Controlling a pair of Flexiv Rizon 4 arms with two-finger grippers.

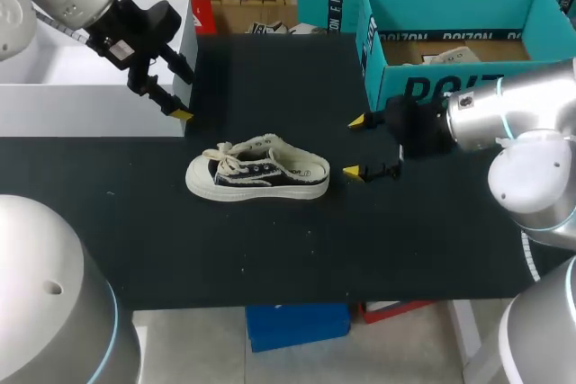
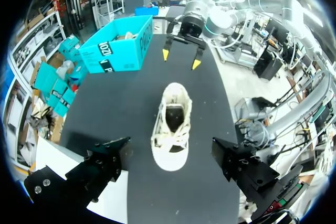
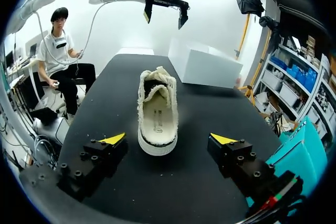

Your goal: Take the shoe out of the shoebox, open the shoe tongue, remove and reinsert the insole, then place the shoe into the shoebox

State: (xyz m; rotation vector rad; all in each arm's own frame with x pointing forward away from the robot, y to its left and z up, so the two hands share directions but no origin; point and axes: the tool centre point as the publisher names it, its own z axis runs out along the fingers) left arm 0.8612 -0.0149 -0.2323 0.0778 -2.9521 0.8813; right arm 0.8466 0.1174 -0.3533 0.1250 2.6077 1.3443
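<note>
Teal shoebox (image 1: 459, 42) stands open-topped just beside the R pincer (image 1: 355, 146), on the side away from the shoe. Inside: brown cardboard floor w/ a pale crumpled item, can't tell what it is. Shoe is not in it. Dark block lettering runs along the box walls and outer front. White box (image 1: 90, 87) sits just beside the L pincer (image 1: 184, 94); contents not visible.

Shoe (image 1: 259, 168) is on the black table (image 1: 270, 249), upright on its sole, between the two pincers and touching neither. Black canvas, cream sole, cream laces, frayed low-cut heel. Heel end faces the R pincer and sits just ahead of its fingers; toe end faces the L pincer, ahead of it. Insole (image 3: 157, 119) lies inside the shoe w/ a small dark printed mark near the heel, too small to make out.

R arm comes in low and slanting down toward the table, fingers spread wide apart, pointing at the heel, holding nothing. L arm angles down from above the white box, fingers also wide apart and holding nothing. Only one yellow tip of L shows in the head view.
</note>
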